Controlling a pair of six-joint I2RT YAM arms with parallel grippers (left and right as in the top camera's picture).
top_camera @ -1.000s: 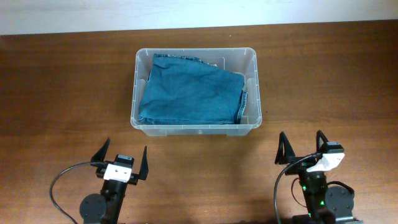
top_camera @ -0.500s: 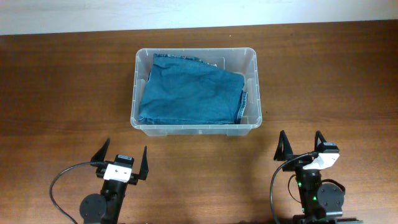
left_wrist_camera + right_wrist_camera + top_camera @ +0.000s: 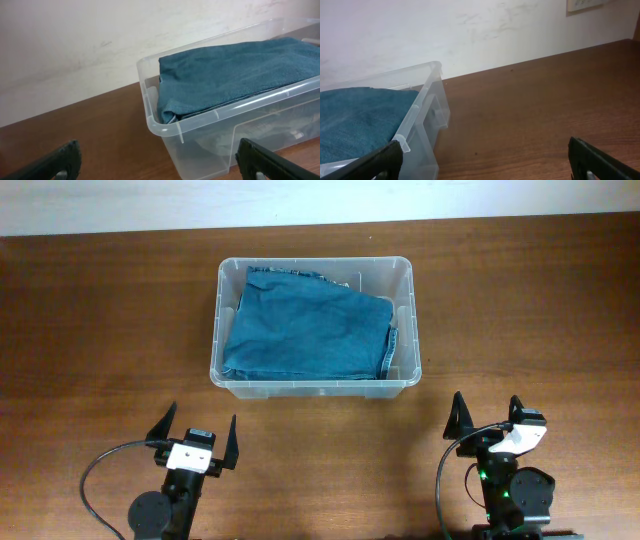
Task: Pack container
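Right gripper (image 3: 486,401) moved down — it and left gripper (image 3: 204,412) gape; soft folded denim (image 3: 305,330) fills clear rounded container (image 3: 316,387).

Bare surface (image 3: 100,330) lies left, right and in front of the container (image 3: 314,387), where the left pincer (image 3: 202,425) and right pincer (image 3: 486,412) stand unobstructed. Denim (image 3: 305,330) fills the container nearly to its rim; a wall (image 3: 75,40) stands behind.

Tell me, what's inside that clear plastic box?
A folded blue denim garment fills most of the container. It covers nearly the whole floor, so anything lying beneath it cannot be made out.
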